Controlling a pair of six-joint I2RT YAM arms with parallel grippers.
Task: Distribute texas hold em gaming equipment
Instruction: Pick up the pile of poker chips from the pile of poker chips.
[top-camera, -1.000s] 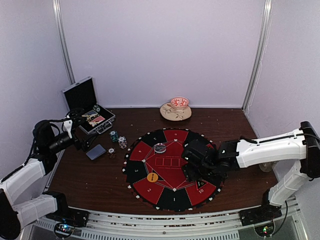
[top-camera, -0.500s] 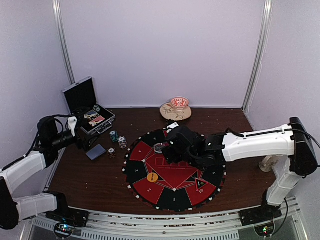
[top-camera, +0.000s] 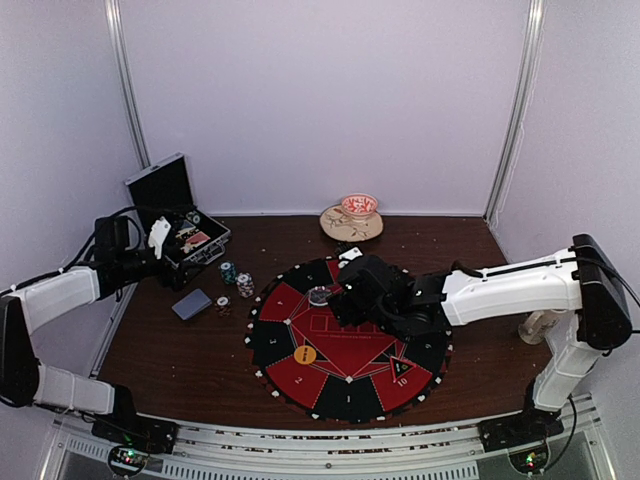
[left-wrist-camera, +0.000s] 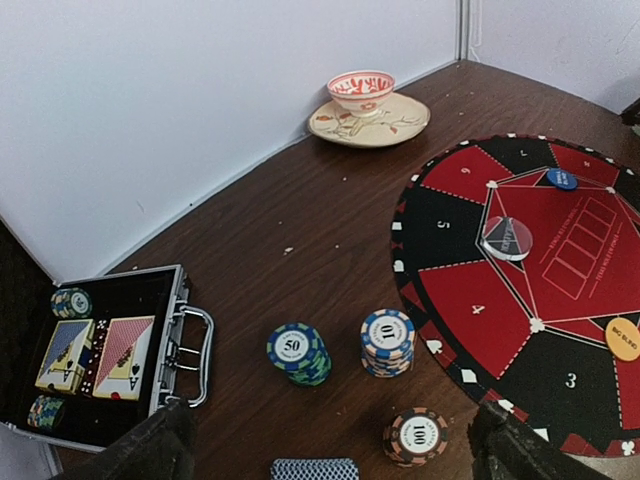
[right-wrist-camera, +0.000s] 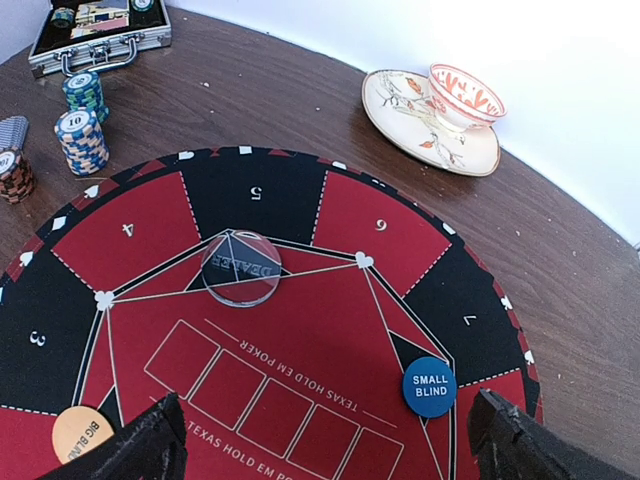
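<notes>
A white-walled booth encloses a dark brown worktop (top-camera: 200, 360) with a round mat (top-camera: 340, 395) at its centre. From above, the left fingers (top-camera: 165, 262) hang spread and empty beside the open case (top-camera: 160, 190). The chip stacks (top-camera: 245, 285) and the card deck (top-camera: 191, 304) lie just beyond their tips, towards the mat. The right fingers (top-camera: 345, 293), also spread and holding nothing, hover over the mat's far side, and the clear dealer disc (top-camera: 320, 296) lies just off their tips.

In the left wrist view, the left fingers (left-wrist-camera: 332, 432) frame three chip stacks (left-wrist-camera: 388, 342) straight ahead, all within the gap. The card deck (left-wrist-camera: 315, 468) lies closest of all, between the tips, with its visible edge running across the gap. The case (left-wrist-camera: 175, 330) sits ahead and to the left.

In the right wrist view, the right fingers (right-wrist-camera: 325, 440) stand wide apart over the mat (right-wrist-camera: 250, 195). The dealer disc (right-wrist-camera: 240, 266) is ahead, slightly left of centre. The blue disc (right-wrist-camera: 429, 386) lies nearer and to the right, and the orange disc (right-wrist-camera: 82, 432) is beside the left finger. The chip stacks (right-wrist-camera: 82, 140) are far ahead and to the left.

The left arm looks the nearer one for the chips and cards, and the right arm for the discs.
</notes>
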